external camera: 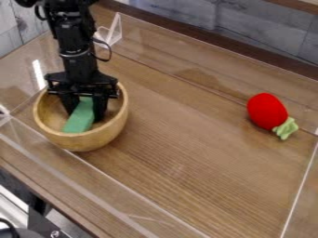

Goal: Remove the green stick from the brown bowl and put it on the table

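The green stick [81, 121] is in the brown bowl [82, 135], at the left of the table [187, 158]; the black gripper [85, 104] is pinched shut down in the bowl, by the stick. A red strawberry toy [267, 112] sits far right.

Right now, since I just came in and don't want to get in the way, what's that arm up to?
The robot arm is reaching into the brown bowl, its gripper shut on the green stick. The stick is still inside the bowl, not yet out on the table. Over on the far side from the bowl, a red strawberry toy with a pale green leaf lies on the table, away from the arm.
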Controlling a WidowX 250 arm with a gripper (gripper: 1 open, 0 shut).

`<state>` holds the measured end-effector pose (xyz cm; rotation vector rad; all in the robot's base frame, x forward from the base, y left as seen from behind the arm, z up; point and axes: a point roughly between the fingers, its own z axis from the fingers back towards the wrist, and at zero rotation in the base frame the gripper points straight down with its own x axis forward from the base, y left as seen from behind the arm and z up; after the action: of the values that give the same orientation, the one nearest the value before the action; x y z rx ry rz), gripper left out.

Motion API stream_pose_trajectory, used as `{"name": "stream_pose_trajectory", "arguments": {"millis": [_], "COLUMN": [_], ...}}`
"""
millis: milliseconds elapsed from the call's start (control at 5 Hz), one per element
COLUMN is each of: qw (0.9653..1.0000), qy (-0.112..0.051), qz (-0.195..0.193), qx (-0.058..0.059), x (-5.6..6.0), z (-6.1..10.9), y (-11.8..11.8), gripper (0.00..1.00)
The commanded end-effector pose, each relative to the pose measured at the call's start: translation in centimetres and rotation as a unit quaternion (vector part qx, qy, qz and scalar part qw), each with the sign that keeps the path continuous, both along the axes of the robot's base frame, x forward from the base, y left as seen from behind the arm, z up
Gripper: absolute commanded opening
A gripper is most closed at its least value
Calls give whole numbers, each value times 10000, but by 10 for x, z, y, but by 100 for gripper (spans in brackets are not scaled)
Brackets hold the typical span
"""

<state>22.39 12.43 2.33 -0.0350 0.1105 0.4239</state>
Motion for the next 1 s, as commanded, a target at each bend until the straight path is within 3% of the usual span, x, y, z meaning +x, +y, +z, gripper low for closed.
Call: {"name": "stream_pose_trajectory", "arguments": {"millis": [0,400,600,800], "qw": [9998,9996,9994,9988], "qy": [52,56,-123,-269], "qz": [-179,60,30,72], "qx": [-75,-258,-318,-411], "x": [1,-5,-7,-5], "z": [10,16,43,81], "y": [10,1,-7,-4], "gripper": [0,0,0,0]}}
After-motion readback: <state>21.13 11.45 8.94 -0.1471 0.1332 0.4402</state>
